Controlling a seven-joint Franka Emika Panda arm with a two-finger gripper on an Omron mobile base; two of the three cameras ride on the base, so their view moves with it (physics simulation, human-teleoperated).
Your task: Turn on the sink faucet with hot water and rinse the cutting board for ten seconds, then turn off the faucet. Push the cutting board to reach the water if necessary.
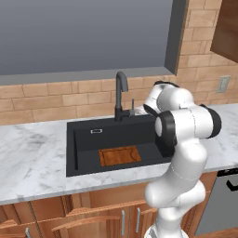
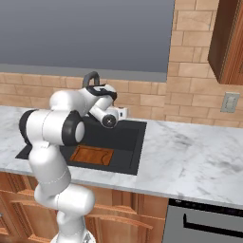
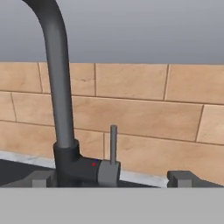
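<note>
The matte-black faucet rises at the left of the hand view, and its grey lever handle stands upright beside its base. My gripper is open and faces the lever. The lever is centred between the fingertips but stands farther back, untouched. In the base views the faucet stands behind the black sink. The reddish-brown cutting board lies flat on the basin floor, front of centre. The hand hovers over the basin's rear right corner. No blue stream falls from the spout.
Marble counter flanks the sink on both sides, and a brick backsplash stands close behind the faucet under a window. A wall outlet and an upper cabinet are at the right, with a dishwasher below the counter.
</note>
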